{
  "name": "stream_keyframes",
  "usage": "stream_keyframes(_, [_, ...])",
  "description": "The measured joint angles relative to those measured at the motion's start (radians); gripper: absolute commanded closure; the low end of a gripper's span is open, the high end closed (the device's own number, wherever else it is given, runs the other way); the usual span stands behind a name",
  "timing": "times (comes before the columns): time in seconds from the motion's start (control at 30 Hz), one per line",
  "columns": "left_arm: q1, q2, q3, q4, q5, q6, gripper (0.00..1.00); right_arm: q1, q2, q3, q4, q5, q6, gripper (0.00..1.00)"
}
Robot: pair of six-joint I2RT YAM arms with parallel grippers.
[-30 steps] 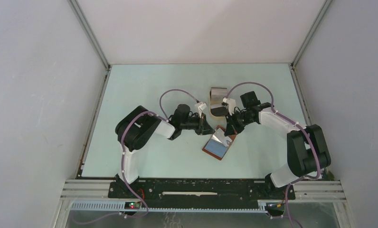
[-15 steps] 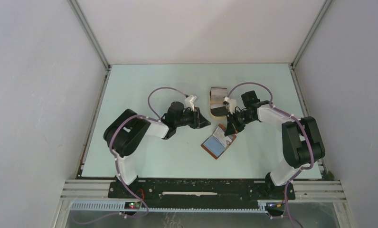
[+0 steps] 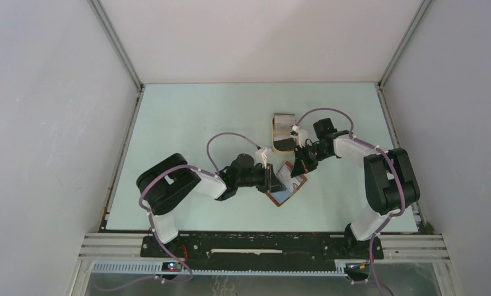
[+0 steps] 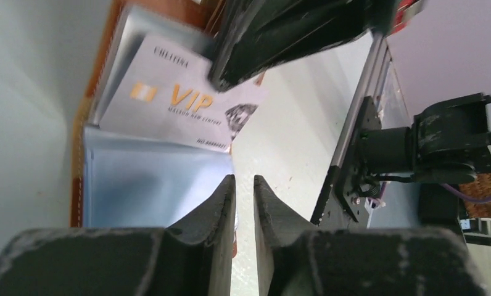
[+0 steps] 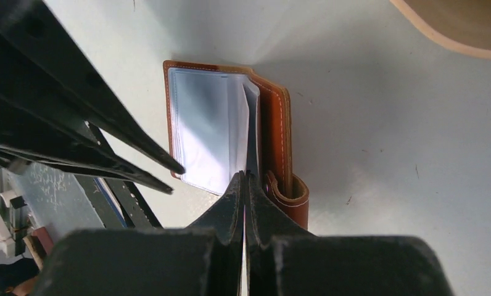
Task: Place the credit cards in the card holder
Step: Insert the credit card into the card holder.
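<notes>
The card holder (image 5: 274,123) lay open near the tabletop's middle. We saw the right gripper (image 5: 244,182) clamped on its clear sleeve, and the left gripper (image 4: 243,180) barely parted, empty, just beside a white card (image 4: 175,102) resting on it.

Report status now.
Left gripper ajar, empty. Right gripper shut on holder sleeve. VIP card askew on open holder, corner overhanging. No obstruction seen.
</notes>
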Motion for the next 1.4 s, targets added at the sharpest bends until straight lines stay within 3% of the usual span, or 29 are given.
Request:
stream_keyframes(0.4, [-0.021, 0.067, -0.026, 0.003, -0.1, -0.063, 0.86, -0.037, 0.012, 0.0, 0.031, -0.028, 0.069, 1.0])
stream_keyframes(1.4, [-0.022, 0.066, -0.032, 0.01, -0.121, -0.073, 0.85, -0.045, 0.058, -0.014, 0.057, -0.024, 0.171, 1.0])
